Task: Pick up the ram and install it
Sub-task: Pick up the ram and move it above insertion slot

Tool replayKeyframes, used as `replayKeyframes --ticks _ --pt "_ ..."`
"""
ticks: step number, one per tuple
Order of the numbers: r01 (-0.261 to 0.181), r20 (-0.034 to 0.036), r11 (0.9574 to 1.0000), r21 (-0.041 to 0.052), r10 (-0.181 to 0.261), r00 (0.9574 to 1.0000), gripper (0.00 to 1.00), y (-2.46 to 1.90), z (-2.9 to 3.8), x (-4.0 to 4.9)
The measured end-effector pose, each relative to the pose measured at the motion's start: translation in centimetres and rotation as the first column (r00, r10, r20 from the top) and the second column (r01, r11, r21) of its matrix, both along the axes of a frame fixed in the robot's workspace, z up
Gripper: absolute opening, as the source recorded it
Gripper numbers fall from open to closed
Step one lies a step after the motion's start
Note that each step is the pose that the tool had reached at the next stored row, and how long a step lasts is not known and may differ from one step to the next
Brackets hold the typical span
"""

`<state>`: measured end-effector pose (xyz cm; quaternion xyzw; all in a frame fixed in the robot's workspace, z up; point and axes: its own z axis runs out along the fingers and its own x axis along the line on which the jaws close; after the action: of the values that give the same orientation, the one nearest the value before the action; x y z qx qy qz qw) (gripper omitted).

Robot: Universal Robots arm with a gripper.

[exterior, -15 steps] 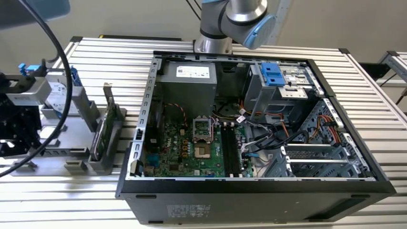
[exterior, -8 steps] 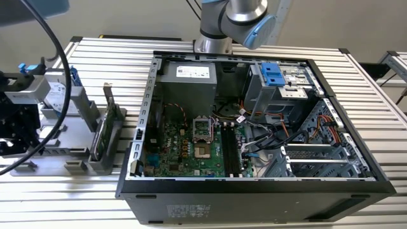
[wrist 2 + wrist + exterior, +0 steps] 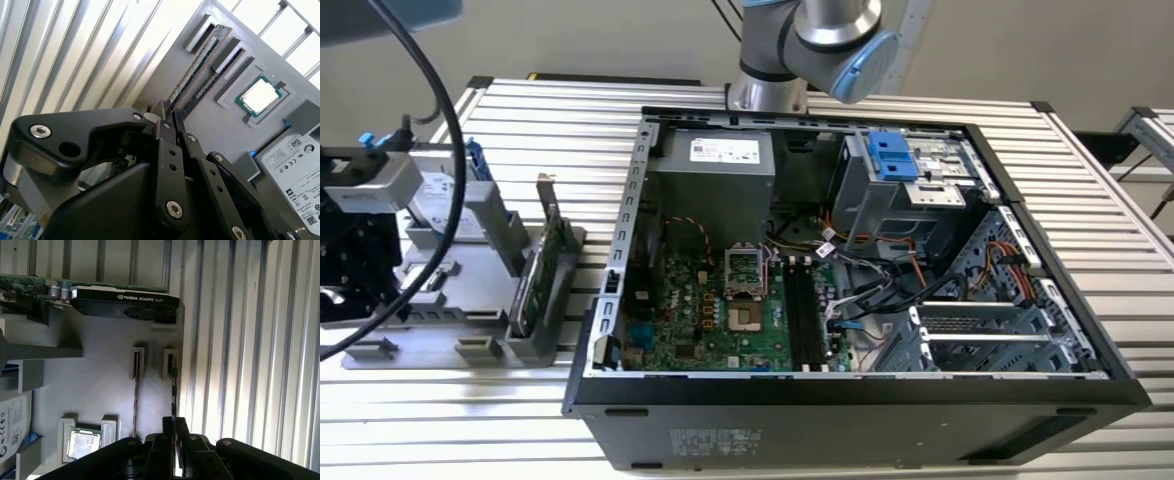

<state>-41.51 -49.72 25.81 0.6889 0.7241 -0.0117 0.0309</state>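
Black fingers [image 3: 182,428] narrow, tight on the end of the ram [image 3: 173,382] lifted out of its grey tray [image 3: 100,385] slot

Green motherboard [image 3: 707,310] inside a black steel computer case [image 3: 854,420] on a ribbed silver aluminium table [image 3: 520,110]; a blue plastic drive latch [image 3: 890,155], a plain grey moulded parts tray [image 3: 210,135], a matte black gripper [image 3: 169,109].

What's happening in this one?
The arm's gripper sits over the grey parts tray, holding the end of the ram lifted from the slot nearest the tray's edge. The ram is already out of its slot. The open computer case stands beside the tray.
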Motion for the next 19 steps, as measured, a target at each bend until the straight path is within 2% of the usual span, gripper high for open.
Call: replayKeyframes --ticks 19 --pt "0.0 0.0 1.0 0.0001 0.0 1.0 0.0 0.0 0.88 0.0"
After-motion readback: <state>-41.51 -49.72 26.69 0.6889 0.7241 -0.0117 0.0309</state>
